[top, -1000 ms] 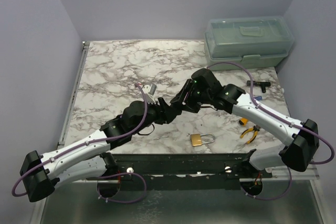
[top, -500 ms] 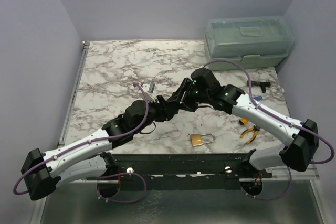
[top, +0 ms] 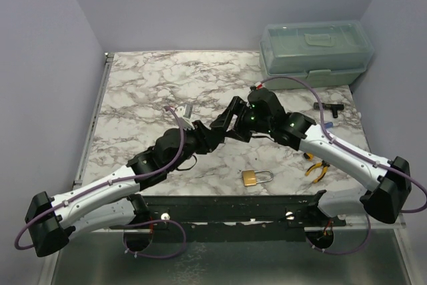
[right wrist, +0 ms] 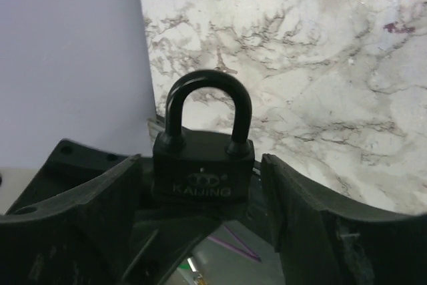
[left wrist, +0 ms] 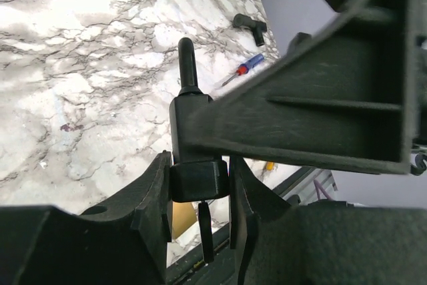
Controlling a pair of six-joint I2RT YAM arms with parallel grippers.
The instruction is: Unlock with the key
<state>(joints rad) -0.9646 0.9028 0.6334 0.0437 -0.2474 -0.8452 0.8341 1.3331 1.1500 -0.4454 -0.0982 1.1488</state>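
Compared to a second ago, the arms are tucked closer together over the middle of the table point(top: 133, 91) and the left gripper point(left wrist: 198, 183) is pinched in a lot narrower. It's now clamped on the black padlock's body, with what looks like the key point(left wrist: 197, 179) sticking out the bottom. The right gripper point(top: 225, 122) is opening around that lock up in the air, shackle still closed. The brass padlock point(top: 257, 177) just sits near the front edge.

My take for the turn: once the right gripper has the lock again and the left has the key, keep the right side dead still and roll the left wrist around the key's own axis. No tugging down, or the key backs out. The left grip has the lock's body for now, so I'd go slow to keep it from slipping.
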